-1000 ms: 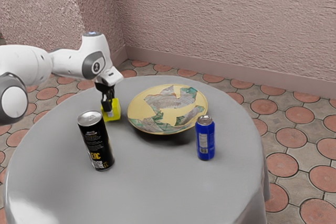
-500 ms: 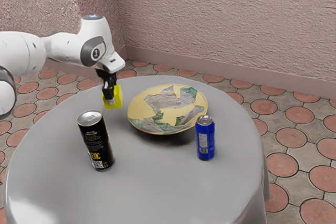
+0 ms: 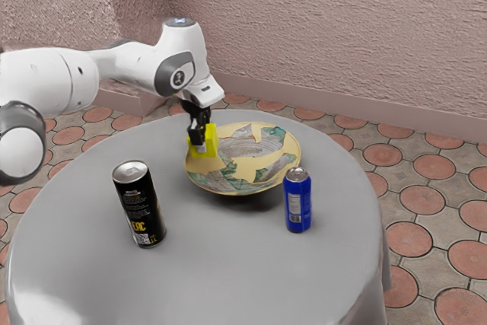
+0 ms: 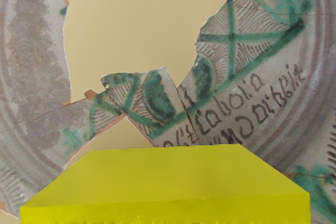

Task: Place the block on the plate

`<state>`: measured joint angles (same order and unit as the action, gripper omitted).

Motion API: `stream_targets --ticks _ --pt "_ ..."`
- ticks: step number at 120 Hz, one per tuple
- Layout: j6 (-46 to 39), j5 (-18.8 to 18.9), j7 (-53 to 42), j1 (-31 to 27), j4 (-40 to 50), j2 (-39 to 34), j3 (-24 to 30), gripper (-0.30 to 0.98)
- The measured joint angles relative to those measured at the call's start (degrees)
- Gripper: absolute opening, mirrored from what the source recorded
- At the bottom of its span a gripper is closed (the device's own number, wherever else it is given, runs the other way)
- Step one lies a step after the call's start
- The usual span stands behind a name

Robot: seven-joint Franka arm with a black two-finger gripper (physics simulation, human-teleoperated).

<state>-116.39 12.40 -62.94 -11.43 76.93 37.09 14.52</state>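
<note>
The block [image 3: 209, 143] is over the plate [image 3: 255, 165], behind two cans [image 3: 297, 202].

I count two cans [image 3: 141, 207], one block [image 3: 211, 142], one plate [image 3: 249, 167], one table [image 3: 221, 272], one arm [image 3: 49, 80].

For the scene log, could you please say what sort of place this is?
It looks like a simulated patio or plain dining corner: a round table under a gray cloth, a floor of round terracotta tiles, and a rough plaster wall.

White arm [image 3: 46, 80], grey-banded joints [image 3: 174, 74] (nicely rounded), black claw [image 3: 202, 144].
</note>
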Motion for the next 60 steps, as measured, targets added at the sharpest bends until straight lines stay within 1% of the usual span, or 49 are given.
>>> stream_targets --ticks 23,60 --pt "2.7 2.2 1.85 1.85 -4.27 2.9 1.25 0.39" --pt "3.92 3.42 4.01 2.38 -9.63 7.47 4.11 0.38"
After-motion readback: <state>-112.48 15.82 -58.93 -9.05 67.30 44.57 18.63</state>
